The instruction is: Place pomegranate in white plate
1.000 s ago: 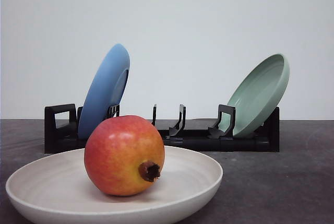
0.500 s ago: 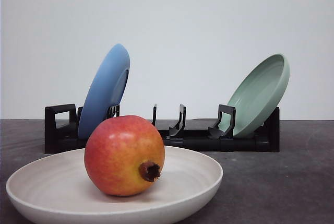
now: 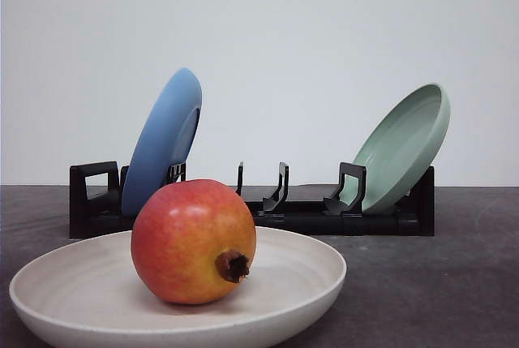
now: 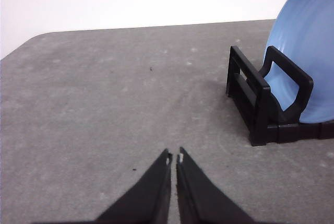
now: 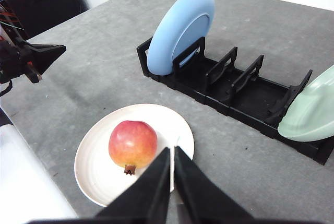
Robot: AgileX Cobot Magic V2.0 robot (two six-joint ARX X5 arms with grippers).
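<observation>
The pomegranate (image 3: 193,241) rests free in the white plate (image 3: 300,271), so placement looks done. Both hands, left hand (image 4: 174,157) and right hand (image 5: 172,152), seem pinched narrow, holding nothing.

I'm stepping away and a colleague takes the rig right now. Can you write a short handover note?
Left gripper: shut, empty, over bare table beside the black dish rack.
Right gripper: shut, empty, above the near rim of the white plate.
Pomegranate: resting in the white plate, crown toward the camera in the front view.
Blue plate and pale green plate lean in the rack.
Done: fruit placed.
Left: nothing visible.
</observation>
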